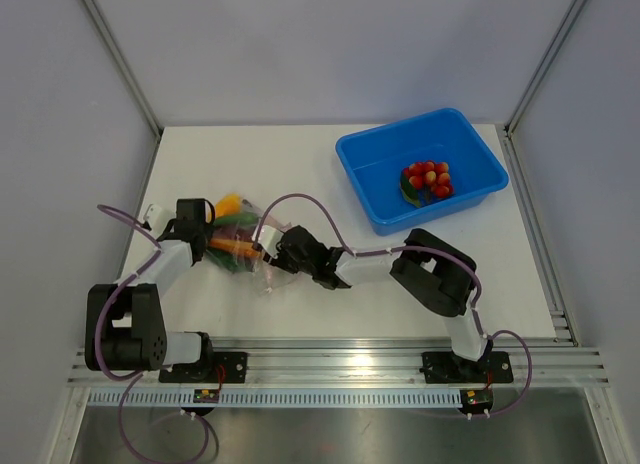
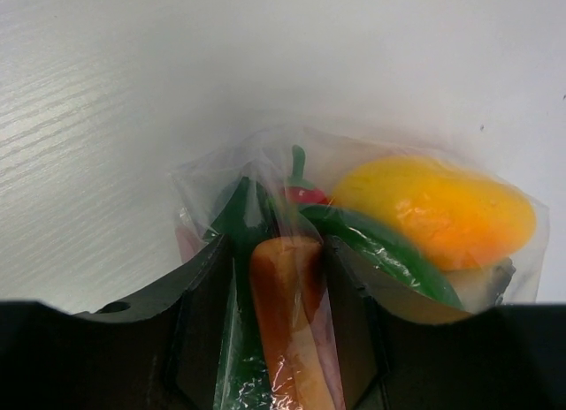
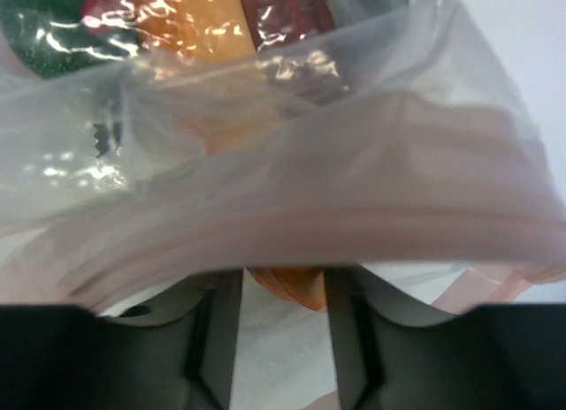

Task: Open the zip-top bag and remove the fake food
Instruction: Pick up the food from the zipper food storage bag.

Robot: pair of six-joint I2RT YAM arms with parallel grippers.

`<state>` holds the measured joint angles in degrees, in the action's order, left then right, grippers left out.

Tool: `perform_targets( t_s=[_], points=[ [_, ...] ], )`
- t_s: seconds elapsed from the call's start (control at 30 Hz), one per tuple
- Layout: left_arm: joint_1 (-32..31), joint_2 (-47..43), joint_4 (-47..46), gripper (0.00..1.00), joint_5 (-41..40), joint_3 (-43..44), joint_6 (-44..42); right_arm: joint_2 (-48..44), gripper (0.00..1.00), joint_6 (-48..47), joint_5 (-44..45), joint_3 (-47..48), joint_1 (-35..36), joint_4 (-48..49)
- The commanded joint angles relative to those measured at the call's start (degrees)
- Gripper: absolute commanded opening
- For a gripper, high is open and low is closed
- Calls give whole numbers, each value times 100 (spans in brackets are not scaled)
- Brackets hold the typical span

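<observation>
The clear zip-top bag (image 1: 250, 252) lies on the white table between my two grippers. It holds fake food: a yellow fruit (image 2: 433, 211), a green cucumber (image 2: 380, 251), a red chili (image 2: 305, 193) and an orange-brown wedge (image 2: 283, 304). My left gripper (image 1: 222, 236) is shut on the bag's far end, pinching the plastic around the orange-brown wedge. My right gripper (image 1: 270, 246) is at the bag's mouth. The pinkish zip strip (image 3: 354, 224) drapes across its open fingers, and the tip of an orange piece (image 3: 296, 282) fills the gap between them.
A blue bin (image 1: 385, 174) stands at the back right with a cluster of red tomatoes (image 1: 428, 179) and a green piece inside. The table's left edge lies close to the left arm.
</observation>
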<state>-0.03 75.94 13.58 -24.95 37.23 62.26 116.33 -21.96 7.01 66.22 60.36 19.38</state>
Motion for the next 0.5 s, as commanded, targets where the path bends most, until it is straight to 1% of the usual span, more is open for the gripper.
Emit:
perform_targets(
  t_s=[0.0, 0.07, 0.1, 0.13, 0.2, 0.23, 0.37, 0.47],
  points=[
    [3, 202, 267, 48, 359, 12, -144, 91, 40, -45, 336, 242, 99, 330],
    [-6, 254, 268, 48, 377, 30, -144, 135, 33, -63, 477, 278, 116, 321],
    [3, 263, 268, 48, 377, 38, -144, 126, 30, -98, 486, 278, 143, 286],
    [-5, 263, 250, 48, 394, 30, -153, 118, 24, -107, 495, 313, 152, 243],
    [3, 255, 241, 48, 394, 30, -179, 57, 19, -107, 512, 366, 195, 84],
    [-5, 254, 241, 48, 394, 21, -162, 21, 13, -116, 530, 383, 222, 32],
    [3, 193, 224, 48, 359, -23, -126, -233, 11, -221, 688, 357, 345, -127],
    [-5, 167, 241, 48, 307, -14, -126, -532, 8, -178, 636, 295, 424, -319]
  ],
)
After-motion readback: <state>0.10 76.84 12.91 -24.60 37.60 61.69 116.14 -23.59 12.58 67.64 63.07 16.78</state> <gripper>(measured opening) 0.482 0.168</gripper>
